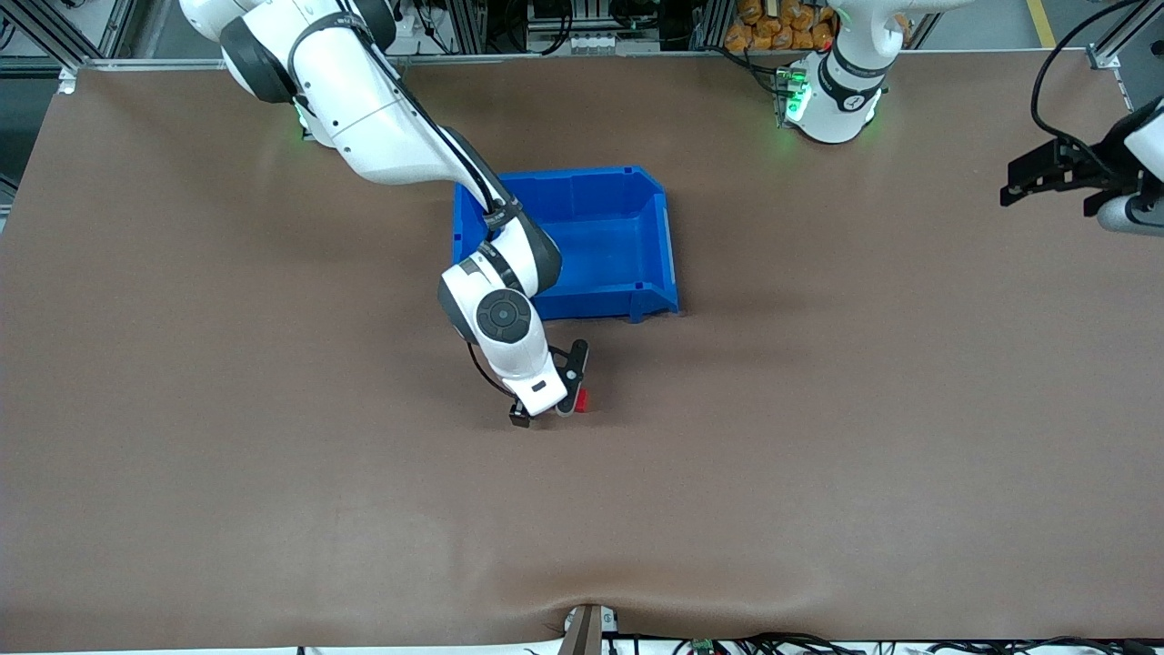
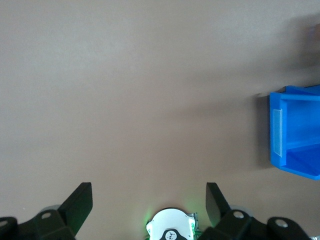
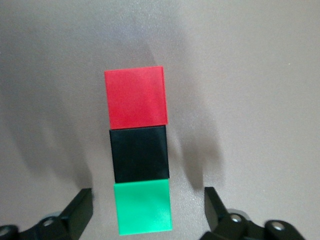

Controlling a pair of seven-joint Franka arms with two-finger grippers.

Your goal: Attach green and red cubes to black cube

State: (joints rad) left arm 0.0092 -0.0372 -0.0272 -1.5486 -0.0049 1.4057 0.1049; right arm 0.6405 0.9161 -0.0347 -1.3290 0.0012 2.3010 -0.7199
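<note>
Nearest to the front camera among the things is the row of three small cubes on the brown counter [image 1: 818, 473]: the red cube [image 3: 136, 97], the black cube [image 3: 139, 154] and the green cube [image 3: 144, 206]. The right wrist view shows them in one straight line, the black one in the middle, with the red touching one of its faces and the green touching the face across from it. In the front view only the red one shows, beside the right arm's wrist.

Directly over this row hangs the right claw [image 3: 147, 210], its fingers [image 3: 80, 207] spread on both sides of the green cube and gripping nothing.

Farther from the camera stands the blue bin [image 1: 650, 227]; no cube can be seen in it.

Moving over the counter near its own end, the left claw [image 2: 149, 207] is released and holds nothing.

Judging from this, both coloured cubes already sit against the black one, so the task looks essentially finished. What seems left is only for the right arm to lift away without disturbing the row.
</note>
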